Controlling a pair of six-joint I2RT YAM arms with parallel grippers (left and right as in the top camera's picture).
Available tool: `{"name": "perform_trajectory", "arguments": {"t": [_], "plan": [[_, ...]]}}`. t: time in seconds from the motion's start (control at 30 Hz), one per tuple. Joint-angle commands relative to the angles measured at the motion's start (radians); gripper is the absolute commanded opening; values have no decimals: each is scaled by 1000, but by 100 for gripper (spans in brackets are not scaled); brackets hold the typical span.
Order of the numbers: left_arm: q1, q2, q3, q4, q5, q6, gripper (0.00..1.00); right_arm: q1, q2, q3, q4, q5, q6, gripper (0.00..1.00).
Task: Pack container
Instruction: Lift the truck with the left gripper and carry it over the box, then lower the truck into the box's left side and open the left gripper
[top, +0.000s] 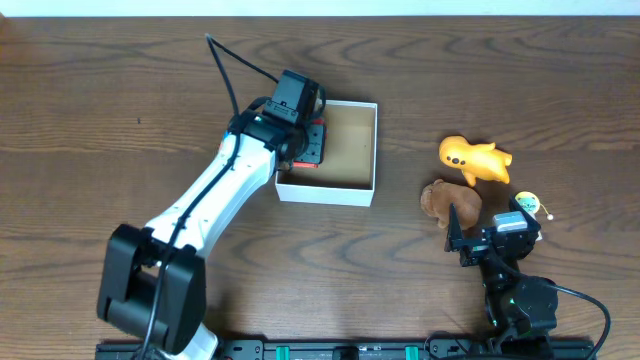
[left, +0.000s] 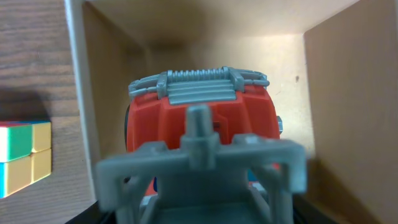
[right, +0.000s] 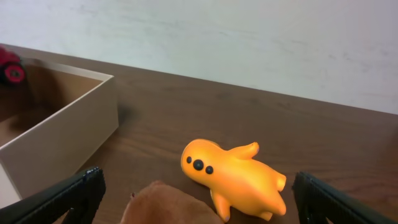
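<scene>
Container (top: 352, 150) sits directly beneath the left pincer (top: 303, 140), which hangs over its left half. A red and grey toy truck (left: 199, 118) is right under the pincer, down between the walls, and the jaws clamp it. A colour-block cube (left: 25, 155) lies just outside the box wall beside that pincer. The step looks like placing the truck, and the next move calls for a release and a straight lift. Further right, the right pincer (right: 198, 186) gapes wide and empty, with a brown toy (right: 168, 202) close below and an orange toy (right: 236, 171) just ahead. The container lies ahead-left of it.
</scene>
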Motion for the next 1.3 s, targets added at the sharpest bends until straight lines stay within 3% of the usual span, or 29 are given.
{"name": "perform_trajectory", "arguments": {"t": [0.0, 0.77, 0.83, 0.87, 1.27], "plan": [[2, 3, 18, 5, -12, 33, 24, -5, -2, -2, -4, 0, 15, 99], [1, 4, 18, -45, -4, 43, 25, -5, -2, -2, -4, 0, 15, 99], [1, 4, 18, -45, -4, 43, 43, -5, -2, -2, -4, 0, 15, 99], [1, 4, 18, -45, -4, 43, 46, -5, -2, -2, -4, 0, 15, 99], [0, 4, 18, -49, -3, 42, 47, -5, -2, -2, -4, 0, 15, 99]]}}
